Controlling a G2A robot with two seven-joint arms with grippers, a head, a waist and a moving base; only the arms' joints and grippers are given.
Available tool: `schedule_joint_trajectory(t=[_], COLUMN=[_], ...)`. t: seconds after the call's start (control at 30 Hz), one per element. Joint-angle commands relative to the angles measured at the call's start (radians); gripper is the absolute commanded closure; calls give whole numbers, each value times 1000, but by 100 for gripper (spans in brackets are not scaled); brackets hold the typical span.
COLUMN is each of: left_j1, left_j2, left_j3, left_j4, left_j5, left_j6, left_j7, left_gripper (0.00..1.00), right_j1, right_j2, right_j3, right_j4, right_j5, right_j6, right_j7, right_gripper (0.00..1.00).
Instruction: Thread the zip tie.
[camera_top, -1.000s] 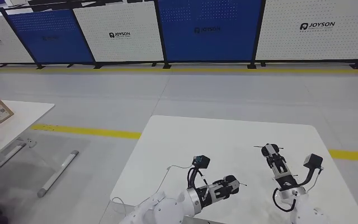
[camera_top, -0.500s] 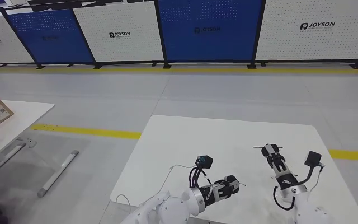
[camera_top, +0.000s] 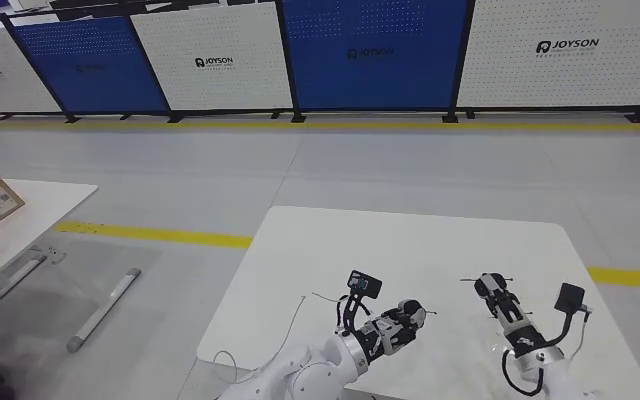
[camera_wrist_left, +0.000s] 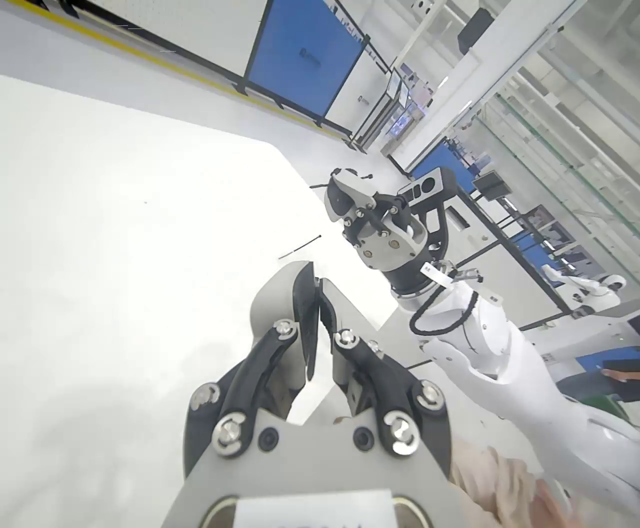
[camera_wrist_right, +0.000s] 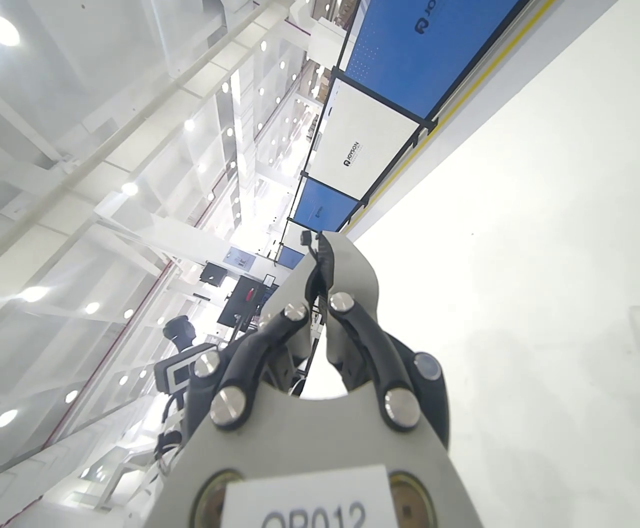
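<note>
Since the earlier frames, the right arm has drawn back toward the near right corner, and the left arm has shifted slightly far and left.

1. We note the white table (camera_top: 400, 240) as the work surface; both arms are over its near half, well apart from each other.
2. The right gripper (camera_top: 487, 281) is at the right, its tips pointing to the far side. Its jaws are clenched on the zip tie (camera_wrist_right: 305, 238). The tie's black head stands just past the fingertips, and thin ends stick out on both sides of the pinch.
3. The left gripper (camera_wrist_left: 316, 272) is at near centre, its tips toward the right arm. Its jaws are pressed together.
4. A thin black strip (camera_wrist_left: 300, 248) lies just beyond the left tips. We take it for a tie tail, but we cannot tell whether the left jaws pinch it or it rests on the table.

Step in hand, as we judge it: bringing the parts together before threading, with nothing threaded yet.

Next move: close the gap between the grippers, line the tail up with the head's slot, and feed it through. Small angular errors will make the tail miss.
</note>
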Motion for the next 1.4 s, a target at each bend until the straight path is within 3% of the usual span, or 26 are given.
schedule_joint_trajectory(t=[0.0,0.27,0.37,0.5,0.93,0.97,1.03,1.13,1.2,1.37], left_j1=[0,-1,-19,-41,-39,-42,-58,-73,-75,-75], left_j2=[0,0,4,8,8,8,11,17,20,20], left_j3=[-1,-1,17,35,34,36,44,49,40,40], left_j4=[-1,0,27,76,85,87,105,131,146,146], left_j5=[-3,4,177,329,321,324,422,470,468,468], left_j6=[2,0,-19,-90,-100,-112,-152,-287,-335,-335], left_j7=[-2,0,25,45,52,53,65,93,113,113], left_gripper=[100,100,100,100,100,100,100,100,100,100], right_j1=[0,0,0,0,0,0,0,0,0,0], right_j2=[0,0,0,0,0,0,0,0,0,0], right_j3=[0,0,0,0,0,0,0,0,0,0], right_j4=[0,0,0,0,0,0,0,0,0,0], right_j5=[0,0,0,0,0,0,0,0,0,0], right_j6=[0,0,0,0,0,0,0,0,0,0], right_j7=[0,0,0,0,0,0,0,0,0,0], right_gripper=[100,100,100,100,100,100,100,100,100,100])
